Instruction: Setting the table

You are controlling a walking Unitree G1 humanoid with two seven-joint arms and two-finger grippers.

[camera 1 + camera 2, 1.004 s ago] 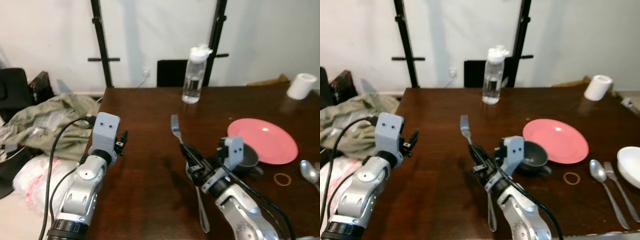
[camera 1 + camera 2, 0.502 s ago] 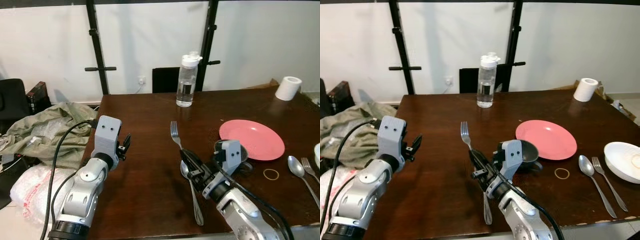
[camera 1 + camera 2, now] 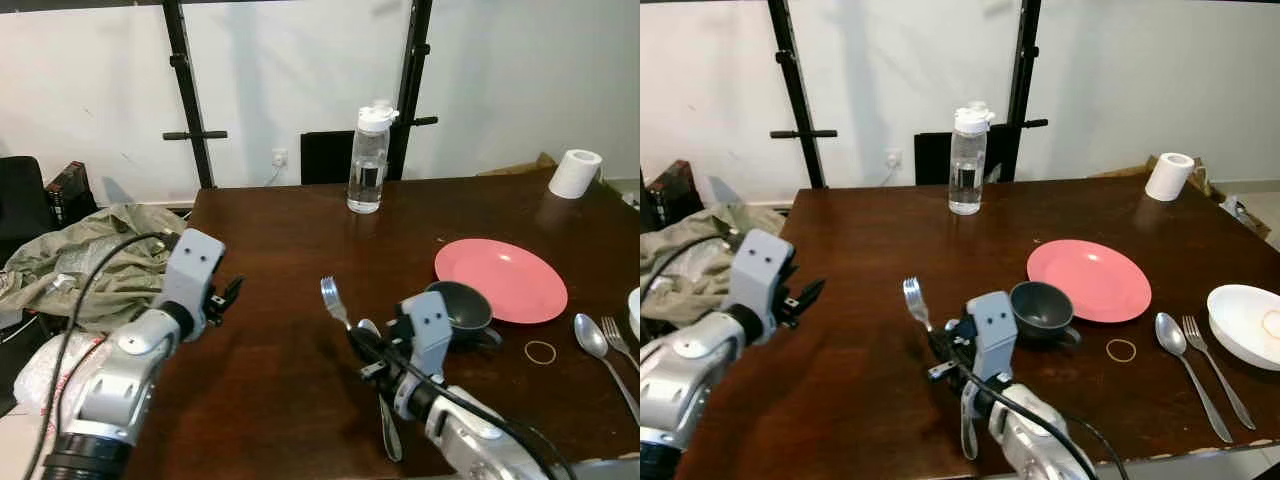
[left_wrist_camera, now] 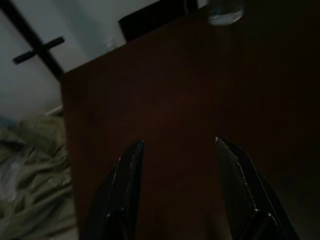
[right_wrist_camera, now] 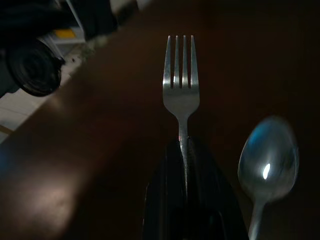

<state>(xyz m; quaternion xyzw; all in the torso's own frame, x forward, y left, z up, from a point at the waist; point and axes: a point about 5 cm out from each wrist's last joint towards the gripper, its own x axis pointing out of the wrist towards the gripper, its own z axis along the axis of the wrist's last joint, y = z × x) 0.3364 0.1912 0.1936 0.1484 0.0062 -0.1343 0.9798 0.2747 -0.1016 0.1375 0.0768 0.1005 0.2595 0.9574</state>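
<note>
A silver fork (image 3: 331,297) sticks forward, tines toward the table's far side, from my right gripper (image 3: 362,345), which is shut on its handle above the dark wooden table (image 3: 280,240). In the right wrist view the fork (image 5: 181,85) extends from between the closed black fingers (image 5: 165,190). A spoon (image 3: 385,430) lies on the table just beside that gripper. A pink plate (image 3: 500,280) sits to the right, a dark cup (image 3: 458,305) against its near-left rim. My left gripper (image 3: 225,295) hovers open over the table's left part, with nothing between its fingers (image 4: 131,165).
A water bottle (image 3: 368,160) stands at the table's far edge and a paper roll (image 3: 575,172) at the far right corner. A rubber band (image 3: 541,351), a second spoon (image 3: 592,338), another fork (image 3: 1210,360) and a white bowl (image 3: 1245,320) lie right. Clothes (image 3: 90,250) are piled left of the table.
The view pulled back, then steadied. My right gripper has carried the fork left and lower, nearer the spoon. The left arm has swung a little left.
</note>
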